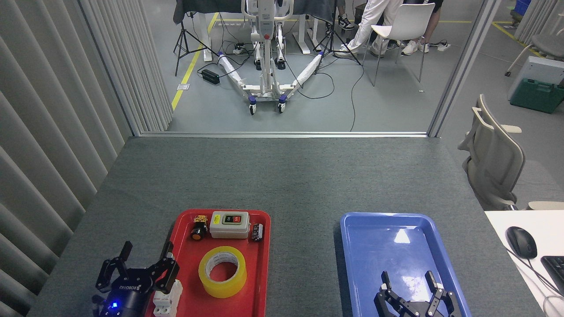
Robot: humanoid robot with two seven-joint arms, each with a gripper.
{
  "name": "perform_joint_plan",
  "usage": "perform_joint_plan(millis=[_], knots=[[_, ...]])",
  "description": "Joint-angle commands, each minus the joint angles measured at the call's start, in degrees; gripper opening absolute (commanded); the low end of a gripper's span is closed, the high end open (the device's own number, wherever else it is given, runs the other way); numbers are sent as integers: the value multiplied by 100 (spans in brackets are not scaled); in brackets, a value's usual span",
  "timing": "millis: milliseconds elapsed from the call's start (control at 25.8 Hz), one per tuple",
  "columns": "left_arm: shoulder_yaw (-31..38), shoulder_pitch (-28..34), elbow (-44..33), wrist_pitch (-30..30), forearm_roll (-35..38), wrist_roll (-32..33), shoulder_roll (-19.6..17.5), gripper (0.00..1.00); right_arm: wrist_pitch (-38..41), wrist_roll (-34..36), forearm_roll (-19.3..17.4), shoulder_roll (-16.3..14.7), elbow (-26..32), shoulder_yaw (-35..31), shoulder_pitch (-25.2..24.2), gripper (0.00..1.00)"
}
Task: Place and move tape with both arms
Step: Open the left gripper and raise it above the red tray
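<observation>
The tape (222,271), a wide yellow roll with a white core, lies flat in the middle of the red tray (260,264). My left gripper (146,253) stands open at the tray's left rim, just left of the roll and not touching it. Its blue light glows on the wrist below. My right gripper (407,278) is open low over the near end of the blue tray (352,255), with nothing between its fingers.
At the red tray's far end sit a grey switch box (229,224), an orange-tipped push button (198,230) and a small black part (257,232). A white part (168,299) lies at the tray's near left corner. A mouse (521,241) rests on the white desk, right.
</observation>
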State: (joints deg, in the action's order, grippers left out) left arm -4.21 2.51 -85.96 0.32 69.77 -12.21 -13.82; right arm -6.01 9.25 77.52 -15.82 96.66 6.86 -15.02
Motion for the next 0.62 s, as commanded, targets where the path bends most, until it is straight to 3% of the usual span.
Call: perform_joint_plan(millis=[0, 310, 580], knots=[[17, 118, -61, 3, 2, -54, 2, 100, -14, -2, 0, -9, 2, 0, -1, 100], [-27, 513, -633, 698, -86, -361, 55, 100, -14, 33, 0, -44, 2, 0, -1, 100], [-45, 513, -553, 654, -86, -405, 46, 100, -23, 42, -9, -79, -7, -97, 8, 100]])
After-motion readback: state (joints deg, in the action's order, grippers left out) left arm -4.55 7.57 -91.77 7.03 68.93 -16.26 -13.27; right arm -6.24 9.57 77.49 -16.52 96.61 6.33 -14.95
